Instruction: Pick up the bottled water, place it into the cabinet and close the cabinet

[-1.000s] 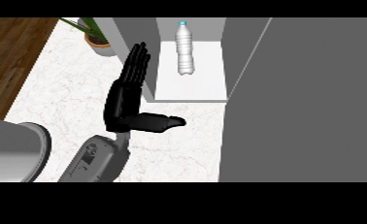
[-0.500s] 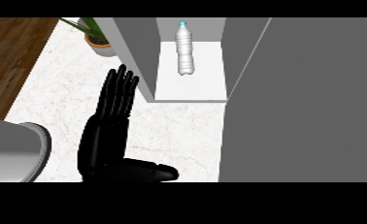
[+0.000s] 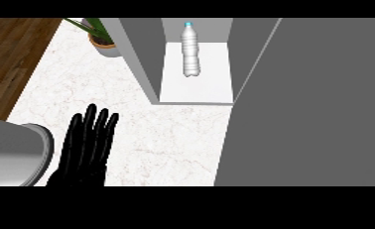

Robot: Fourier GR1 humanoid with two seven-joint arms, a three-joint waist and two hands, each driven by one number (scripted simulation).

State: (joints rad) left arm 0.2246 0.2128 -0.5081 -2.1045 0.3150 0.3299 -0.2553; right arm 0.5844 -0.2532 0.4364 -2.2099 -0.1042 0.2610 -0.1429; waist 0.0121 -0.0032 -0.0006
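The bottled water (image 3: 192, 50), clear with a light blue cap, stands inside the open cabinet (image 3: 198, 90) on its white floor, toward the back. My left hand (image 3: 84, 148) shows at the lower left over the marble counter, fingers straight and pointing up, well apart from the cabinet. It holds nothing. The cabinet door (image 3: 300, 104) is a large grey panel filling the right side, swung open. My right hand does not show.
A potted plant (image 3: 101, 38) stands at the back left beside the cabinet's grey side wall (image 3: 135, 57). A grey rounded object (image 3: 21, 153) sits at the lower left edge. Wooden floor (image 3: 22, 49) lies beyond the counter's left edge.
My left hand has drawn back down and to the left, away from the cabinet, and its forearm and thumb have left the view. The bottle has stayed in place.
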